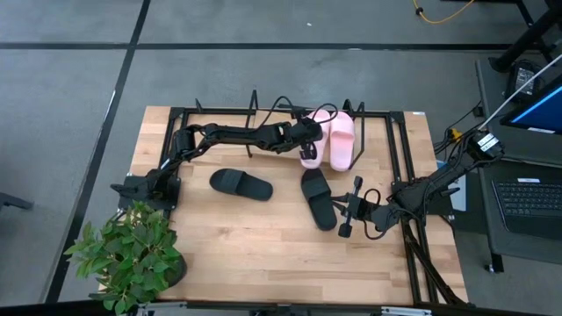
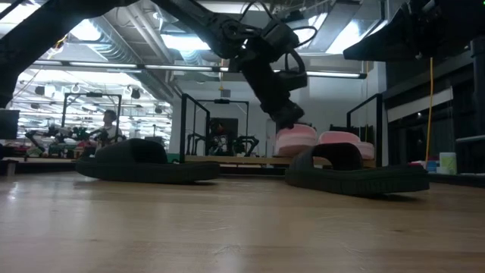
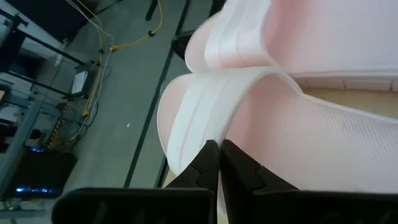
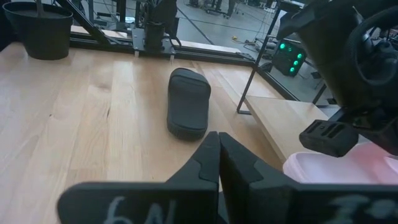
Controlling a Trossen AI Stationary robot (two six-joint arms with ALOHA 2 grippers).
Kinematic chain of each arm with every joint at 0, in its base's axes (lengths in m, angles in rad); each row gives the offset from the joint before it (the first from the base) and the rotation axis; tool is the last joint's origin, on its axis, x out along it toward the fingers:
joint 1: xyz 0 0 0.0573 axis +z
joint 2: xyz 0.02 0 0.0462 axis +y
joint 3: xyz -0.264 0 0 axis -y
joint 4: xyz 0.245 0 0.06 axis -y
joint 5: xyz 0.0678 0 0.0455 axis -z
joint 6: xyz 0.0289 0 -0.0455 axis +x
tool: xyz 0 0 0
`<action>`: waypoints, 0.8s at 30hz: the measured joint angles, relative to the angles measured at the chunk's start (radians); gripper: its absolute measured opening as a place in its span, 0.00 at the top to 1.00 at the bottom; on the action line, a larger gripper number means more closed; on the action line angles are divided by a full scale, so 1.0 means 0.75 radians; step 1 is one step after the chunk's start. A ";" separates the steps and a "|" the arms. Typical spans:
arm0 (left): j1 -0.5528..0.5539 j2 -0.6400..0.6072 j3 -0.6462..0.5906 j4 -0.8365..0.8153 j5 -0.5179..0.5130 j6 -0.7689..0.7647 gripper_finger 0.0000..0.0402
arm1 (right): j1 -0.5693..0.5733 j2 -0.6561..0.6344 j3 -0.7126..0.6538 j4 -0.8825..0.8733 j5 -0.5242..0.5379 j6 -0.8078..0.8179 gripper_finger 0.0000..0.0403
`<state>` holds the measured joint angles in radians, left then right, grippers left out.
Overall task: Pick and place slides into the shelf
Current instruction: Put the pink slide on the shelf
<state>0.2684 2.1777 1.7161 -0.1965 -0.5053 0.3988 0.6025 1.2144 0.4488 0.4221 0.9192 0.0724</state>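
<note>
1. While a person sits far back in the workshop, the pale butcher-block table (image 1: 263, 237) carries a potted plant (image 1: 130, 254) at its near left.
2. Two pink slides (image 1: 342, 139) lie on the tilted shelf (image 1: 378, 140); the left gripper (image 1: 309, 143) is pressed together at the left one's strap (foam-like).
3. Two black slides (image 1: 241, 183) lie on the table; the right gripper (image 1: 349, 207), fingers together, hovers beside one.

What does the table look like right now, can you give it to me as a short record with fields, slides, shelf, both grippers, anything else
pink slides: two, side by side on the shelf; one, the other
black slides: two on the tabletop, off the shelf; one left of centre, one nearer the right arm
left gripper: shut, at the strap of the left-hand pink slide
right gripper: shut, empty, beside the right-hand black slide
other: potted plant at the near left corner
</note>
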 joint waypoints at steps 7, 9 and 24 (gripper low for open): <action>0.000 0.000 0.000 0.003 0.002 -0.001 1.00 | 0.000 0.000 0.000 0.000 0.000 -0.002 0.99; 0.000 0.000 0.000 0.003 0.002 -0.004 1.00 | 0.000 0.000 0.000 0.000 0.000 -0.002 0.99; 0.000 0.000 0.000 0.012 0.093 -0.076 1.00 | 0.000 0.000 0.000 0.000 0.000 0.004 0.99</action>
<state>0.2684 2.1777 1.7161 -0.1878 -0.4354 0.3416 0.6024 1.2144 0.4488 0.4221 0.9191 0.0755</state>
